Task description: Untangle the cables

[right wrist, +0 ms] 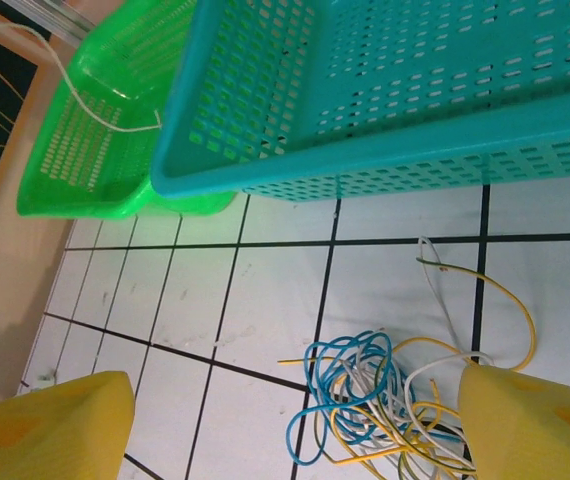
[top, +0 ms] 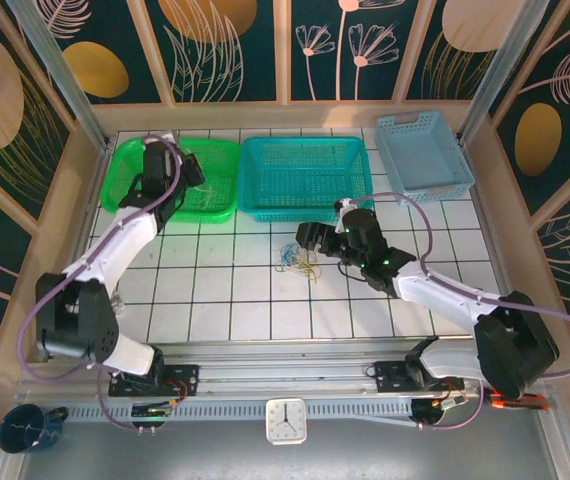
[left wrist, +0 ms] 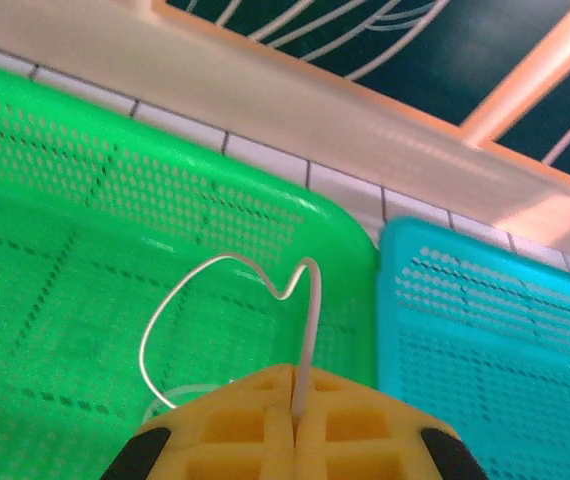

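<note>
- Pinching one white cable point(left wrist: 311, 330) between closed jaws, the left claw point(left wrist: 295, 398) hangs over the green basket point(left wrist: 85, 200).
- Spread wide, the right claw point(right wrist: 290, 425) hangs just beside the tangled cables point(right wrist: 365, 400) on the table point(right wrist: 265, 300), near the teal basket point(right wrist: 415, 150).

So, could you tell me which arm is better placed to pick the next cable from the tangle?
Right, I would say: the right gripper is open and hovers beside the tangle. The left gripper is shut on a white cable over the green basket, away from it.
</note>
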Robot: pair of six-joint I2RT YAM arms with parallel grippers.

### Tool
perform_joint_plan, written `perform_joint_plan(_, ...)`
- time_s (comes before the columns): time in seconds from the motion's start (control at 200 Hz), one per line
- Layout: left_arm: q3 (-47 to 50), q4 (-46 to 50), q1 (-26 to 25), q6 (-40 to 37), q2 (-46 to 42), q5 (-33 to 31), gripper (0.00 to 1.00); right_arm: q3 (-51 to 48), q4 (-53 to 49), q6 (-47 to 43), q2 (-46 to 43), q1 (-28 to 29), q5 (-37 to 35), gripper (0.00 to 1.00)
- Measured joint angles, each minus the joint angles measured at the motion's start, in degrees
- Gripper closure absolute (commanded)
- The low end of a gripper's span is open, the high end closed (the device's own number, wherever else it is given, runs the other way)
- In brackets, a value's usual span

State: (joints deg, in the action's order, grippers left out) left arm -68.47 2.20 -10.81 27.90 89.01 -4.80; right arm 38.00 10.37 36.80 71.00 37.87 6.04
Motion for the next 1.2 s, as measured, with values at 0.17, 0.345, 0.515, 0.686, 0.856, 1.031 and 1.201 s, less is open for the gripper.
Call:
perform_joint_plan(0.17, -7.23, 1.05, 2.19, -2.64, 8.85, -3.08, 1.0, -0.04, -0.85, 0.0, -2.8, 0.02, -0.72, 0.15)
perform_joint_plan(0.345, -8.35, 2.73, 3.56, -4.24, 13.62, -5.25, 0.65, -0.28, -2.08, -0.33, -5.11, 0.02, -2.08, 0.14)
perform_joint_plan(0.515, -6.93, 3.26, 4.07, -4.33, 13.07, -5.81, 0.1, -0.26, -3.85, -0.98, -5.64, 0.0, -3.69, 0.01)
perform_joint_plan(0.686, -6.67, 4.48, 4.13, -4.63, 9.6, -6.05, 0.01, -0.24, -5.9, -1.92, -5.62, -0.02, -6.56, 0.01)
perform_joint_plan(0.856, -6.71, 4.57, 4.17, -5.01, 4.68, -3.34, 0.01, -0.24, -6.45, -1.95, -5.62, -0.81, -7.56, 0.01)
perform_joint_plan(1.031, -6.1, 4.44, 4.17, -4.79, 0.55, 2.95, 0.01, -0.24, -6.45, -2.45, -5.62, -1.18, -7.78, 0.04)
perform_joint_plan(1.201, -1.25, 4.0, 3.74, -2.78, -5.75, 9.14, 0.01, -0.7, -5.86, -2.36, -5.68, -2.49, -7.63, 0.04)
